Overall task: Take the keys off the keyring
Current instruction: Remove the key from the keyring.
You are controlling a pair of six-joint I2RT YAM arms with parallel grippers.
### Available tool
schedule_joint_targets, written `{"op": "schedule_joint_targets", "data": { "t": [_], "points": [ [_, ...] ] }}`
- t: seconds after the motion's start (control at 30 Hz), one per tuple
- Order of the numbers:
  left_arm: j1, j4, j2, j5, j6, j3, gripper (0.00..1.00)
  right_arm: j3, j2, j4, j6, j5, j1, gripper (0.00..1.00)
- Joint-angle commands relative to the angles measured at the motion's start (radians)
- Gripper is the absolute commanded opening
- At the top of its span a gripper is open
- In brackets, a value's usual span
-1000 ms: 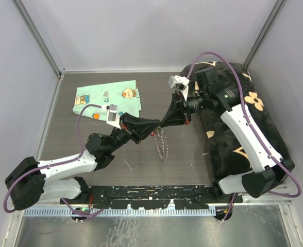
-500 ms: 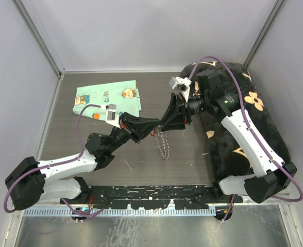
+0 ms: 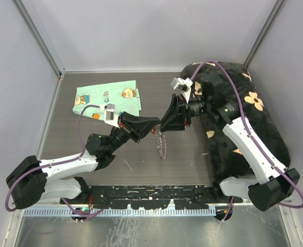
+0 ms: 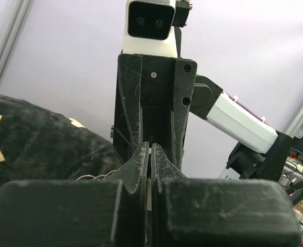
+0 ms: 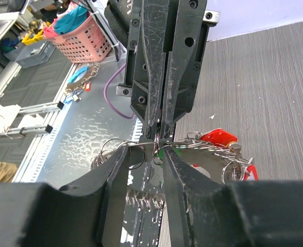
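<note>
- the left gripper (image 3: 155,125) reaches in from the left over the middle of the table (image 3: 185,164), its tip meeting the tip of the right gripper (image 3: 163,126).
- in the right wrist view the left gripper's jaws are pressed fully together, pinching the thin wire of the keyring (image 3: 162,145) at their very tip.
- the right gripper's fingers (image 5: 115,172) stand partly apart, one on each side of the pinched spot; they straddle the wire and hold nothing, though whether either pad touches the metal cannot be told.
- the keyring hangs below the two tips as a narrow silver loop, its lower end well above the table.
- the keys (image 5: 218,138) are bunched on the wire just to one side of the grippers; one has a red head, and a bit of green shows right beside the pinch.
- a mint-green printed cloth (image 3: 107,98) lies flat at the far left of the table, well apart from the ring.
- a black cushion (image 3: 249,128) with tan flower shapes fills the right side, under the right arm.
</note>
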Motion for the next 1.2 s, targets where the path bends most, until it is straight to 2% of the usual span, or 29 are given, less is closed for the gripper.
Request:
{"op": "schedule_joint_targets", "data": {
  "t": [0.0,0.3,0.47,0.6,0.8,0.97,1.03,1.17],
  "points": [
    [-0.009,0.133,0.002,-0.034,0.005,0.043,0.00,-0.021,-0.042,0.157,0.116,0.021,0.002,0.37],
    [-0.024,0.132,0.016,-0.042,0.019,0.053,0.00,-0.051,-0.056,0.226,0.178,0.041,-0.001,0.19],
    [-0.026,0.132,0.016,-0.038,0.028,0.048,0.00,-0.054,-0.064,0.234,0.179,0.039,-0.015,0.01],
    [-0.027,0.132,0.006,-0.044,0.039,0.030,0.01,-0.043,-0.068,0.194,0.123,0.041,-0.020,0.01],
    [-0.024,-0.028,-0.086,-0.027,0.114,0.002,0.26,0.105,-0.031,-0.192,-0.247,0.128,-0.020,0.01],
    [-0.023,-0.338,-0.236,0.005,0.235,0.028,0.33,0.237,0.019,-0.526,-0.556,0.277,0.020,0.01],
    [-0.024,-0.494,-0.285,0.026,0.291,0.046,0.36,0.274,0.038,-0.611,-0.637,0.366,0.056,0.01],
    [-0.024,-0.705,-0.336,0.097,0.401,0.095,0.37,0.359,0.090,-0.779,-0.763,0.507,0.127,0.01]
  ]
}}
